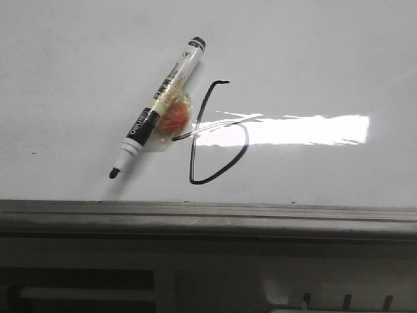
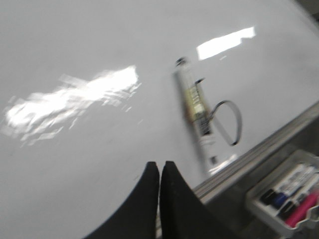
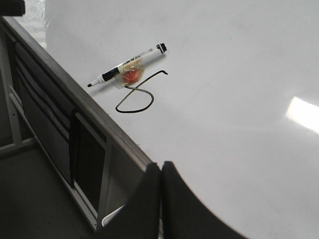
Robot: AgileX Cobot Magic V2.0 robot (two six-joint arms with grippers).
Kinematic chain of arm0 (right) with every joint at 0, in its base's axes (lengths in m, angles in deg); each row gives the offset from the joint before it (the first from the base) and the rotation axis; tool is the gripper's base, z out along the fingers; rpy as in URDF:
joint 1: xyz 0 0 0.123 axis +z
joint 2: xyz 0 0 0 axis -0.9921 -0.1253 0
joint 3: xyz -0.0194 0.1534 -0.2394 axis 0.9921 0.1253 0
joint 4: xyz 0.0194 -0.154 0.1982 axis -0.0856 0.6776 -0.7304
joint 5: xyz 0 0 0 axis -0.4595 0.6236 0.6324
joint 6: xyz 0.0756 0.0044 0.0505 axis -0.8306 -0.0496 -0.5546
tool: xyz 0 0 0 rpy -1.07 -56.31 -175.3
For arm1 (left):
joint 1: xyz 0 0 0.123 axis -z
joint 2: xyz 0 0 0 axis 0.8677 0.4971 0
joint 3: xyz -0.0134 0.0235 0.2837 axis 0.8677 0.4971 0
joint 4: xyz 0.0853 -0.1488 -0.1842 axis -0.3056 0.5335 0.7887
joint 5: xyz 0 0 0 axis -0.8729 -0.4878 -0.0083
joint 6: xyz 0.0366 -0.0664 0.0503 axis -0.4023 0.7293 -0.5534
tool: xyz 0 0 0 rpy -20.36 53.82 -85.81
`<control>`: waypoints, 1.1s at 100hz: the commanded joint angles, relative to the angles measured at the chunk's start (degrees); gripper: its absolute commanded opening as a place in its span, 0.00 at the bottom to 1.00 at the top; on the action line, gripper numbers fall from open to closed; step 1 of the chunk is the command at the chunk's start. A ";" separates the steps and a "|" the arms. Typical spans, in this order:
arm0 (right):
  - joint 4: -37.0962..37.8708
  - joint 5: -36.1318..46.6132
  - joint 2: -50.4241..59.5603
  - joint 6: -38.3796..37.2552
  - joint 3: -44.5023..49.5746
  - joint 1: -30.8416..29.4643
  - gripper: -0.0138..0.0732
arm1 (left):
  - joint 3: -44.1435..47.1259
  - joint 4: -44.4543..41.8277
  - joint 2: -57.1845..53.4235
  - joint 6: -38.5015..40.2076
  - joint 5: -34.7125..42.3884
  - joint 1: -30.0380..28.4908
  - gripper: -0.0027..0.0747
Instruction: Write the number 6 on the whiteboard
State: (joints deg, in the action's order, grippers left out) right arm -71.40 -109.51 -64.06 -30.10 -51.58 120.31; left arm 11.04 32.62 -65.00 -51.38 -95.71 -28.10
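Note:
The number 6 [image 1: 218, 140] is drawn in thin black line on the whiteboard [image 1: 313, 59], with a small hook at the top and an angular loop below. It also shows in the left wrist view [image 2: 230, 122] and the right wrist view [image 3: 137, 97]. A white-and-black marker pen [image 1: 158, 105] lies uncapped on the board just left of the 6, with an orange blob taped to its side. My left gripper [image 2: 160, 165] is shut and empty, away from the pen. My right gripper [image 3: 161, 165] is shut and empty near the board's front edge. Neither gripper shows in the front view.
The grey metal frame strip [image 1: 208, 215] runs along the board's near edge. A clear tray of coloured markers [image 2: 289, 196] sits below the frame in the left wrist view. Dark shelving [image 3: 50, 134] lies under the board's edge.

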 commanded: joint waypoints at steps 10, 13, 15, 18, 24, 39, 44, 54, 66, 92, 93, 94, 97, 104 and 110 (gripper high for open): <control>0.27 4.36 0.25 0.00 -1.24 -0.37 0.10 | 4.14 -33.18 -5.13 42.12 2.03 -14.83 0.01; 0.27 4.36 0.25 0.00 -1.24 -0.37 0.10 | 4.93 -35.14 -6.11 43.52 2.03 -16.47 0.01; 0.27 4.36 0.25 0.00 -1.24 -0.37 0.10 | 5.50 -35.82 -6.83 43.53 2.03 -17.53 0.01; 0.27 4.36 0.25 0.00 -1.24 -0.37 0.10 | 6.25 -36.15 -7.76 43.41 2.16 -18.75 0.01; 0.27 4.36 0.25 0.00 -1.24 -0.37 0.10 | 8.17 -36.57 -9.57 43.41 2.57 -20.71 0.01; 0.27 4.36 0.25 0.00 -1.24 -0.37 0.10 | 11.49 -34.77 -11.28 42.60 0.82 -22.50 0.01; 0.27 4.36 0.25 0.00 -1.24 -0.37 0.10 | 11.37 -34.67 -11.28 42.32 -2.11 -22.76 0.01; 0.27 4.36 0.25 0.00 -1.24 -0.37 0.10 | 11.48 -30.14 -11.28 42.32 -5.87 -22.88 0.01; 0.27 4.36 0.25 0.00 -1.24 -0.37 0.10 | 11.38 -24.89 -11.28 42.32 -7.34 -22.88 0.01; 0.27 4.36 0.25 0.00 -1.24 -0.37 0.10 | 11.38 -22.94 -11.28 42.32 -7.46 -22.88 0.01; 0.27 4.36 0.25 0.00 -1.24 -0.37 0.10 | 11.38 -22.94 -11.28 42.32 -7.46 -22.88 0.01; 0.27 4.36 0.25 0.00 -1.24 -0.37 0.10 | 11.38 -22.94 -11.28 42.32 -7.46 -22.88 0.01; 0.27 4.36 0.25 0.00 -1.24 -0.37 0.10 | 11.38 -22.94 -11.28 42.32 -7.46 -22.88 0.01; 0.27 4.36 0.25 0.00 -1.24 -0.37 0.10 | 11.38 -22.94 -11.28 42.32 -7.46 -22.88 0.01; 0.27 4.36 0.25 0.00 -1.24 -0.37 0.10 | 11.38 -22.94 -11.28 42.32 -7.46 -22.88 0.01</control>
State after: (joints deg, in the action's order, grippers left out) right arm -71.27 -109.51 -64.06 -30.20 -51.54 120.31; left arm 19.94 8.66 -76.75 -9.24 -105.32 -50.96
